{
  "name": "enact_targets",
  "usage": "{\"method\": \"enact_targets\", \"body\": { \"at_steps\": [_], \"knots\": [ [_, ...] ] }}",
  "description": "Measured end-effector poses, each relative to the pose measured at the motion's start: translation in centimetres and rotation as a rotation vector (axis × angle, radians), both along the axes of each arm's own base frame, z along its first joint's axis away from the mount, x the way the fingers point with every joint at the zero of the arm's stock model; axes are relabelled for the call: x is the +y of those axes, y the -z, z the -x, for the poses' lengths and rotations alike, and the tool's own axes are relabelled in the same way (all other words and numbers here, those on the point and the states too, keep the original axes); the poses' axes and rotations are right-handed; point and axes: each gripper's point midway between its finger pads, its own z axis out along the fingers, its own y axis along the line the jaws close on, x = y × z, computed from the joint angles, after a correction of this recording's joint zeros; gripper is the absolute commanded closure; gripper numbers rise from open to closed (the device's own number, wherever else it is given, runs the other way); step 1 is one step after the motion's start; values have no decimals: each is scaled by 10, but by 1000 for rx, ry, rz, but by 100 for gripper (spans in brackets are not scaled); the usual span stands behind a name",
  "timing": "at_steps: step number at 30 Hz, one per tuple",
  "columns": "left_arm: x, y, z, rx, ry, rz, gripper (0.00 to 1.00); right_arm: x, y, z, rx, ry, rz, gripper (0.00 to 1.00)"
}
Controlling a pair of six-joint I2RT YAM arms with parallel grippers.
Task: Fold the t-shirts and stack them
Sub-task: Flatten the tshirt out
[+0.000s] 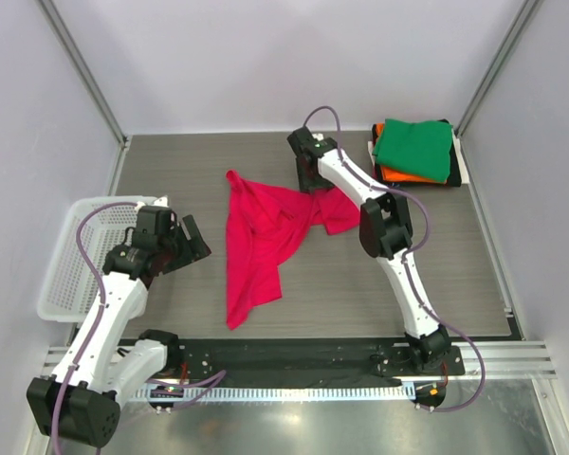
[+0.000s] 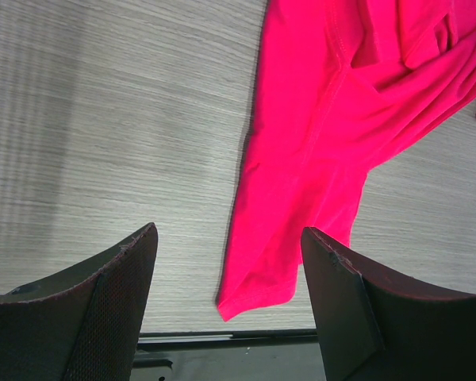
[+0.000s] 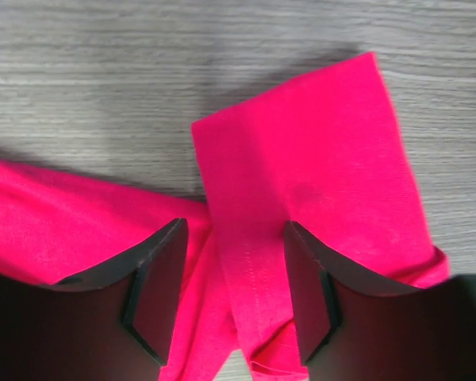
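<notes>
A bright pink-red t-shirt (image 1: pixel 263 237) lies crumpled and unfolded on the middle of the table. A stack of folded t-shirts sits at the back right, a green one (image 1: pixel 415 147) on top, an orange one (image 1: pixel 398 174) under it, and dark and white edges below. My right gripper (image 1: pixel 313 183) is open at the shirt's far right part. In the right wrist view its jaws (image 3: pixel 234 230) straddle a stitched fold of the pink-red cloth (image 3: pixel 301 159). My left gripper (image 1: pixel 195 239) is open and empty, left of the shirt. The left wrist view shows the shirt's hem (image 2: pixel 301 182) beyond its jaws (image 2: pixel 228 232).
A white plastic mesh basket (image 1: pixel 71 256) stands at the left table edge, just behind my left arm. The table's dark front rail (image 1: pixel 294 355) runs below the shirt's near corner. Grey walls close in the back and sides.
</notes>
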Motion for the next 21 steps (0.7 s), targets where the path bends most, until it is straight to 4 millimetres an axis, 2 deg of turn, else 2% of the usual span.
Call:
{"method": "enact_targets", "body": {
  "at_steps": [1,5,6,7,9,17,21],
  "knots": [
    [0,0,0,0,0,0,26,1,2,1,3,-4,6,46],
    [0,0,0,-1,0,0,26,3,9,0,5,-22,34,69],
    [0,0,0,-2,0,0,26,2,11,0,4,-24,44,81],
    [0,-1,0,-3,0,0,26,2,12,-1,3,-29,53,88],
    [0,0,0,-2,0,0,26,0,14,-2,0,-30,72,97],
    [0,0,0,-2,0,0,26,-7,6,-7,-31,-18,117,99],
    [0,0,0,-2,0,0,26,-8,-6,-7,-48,-13,112,99]
  ]
}}
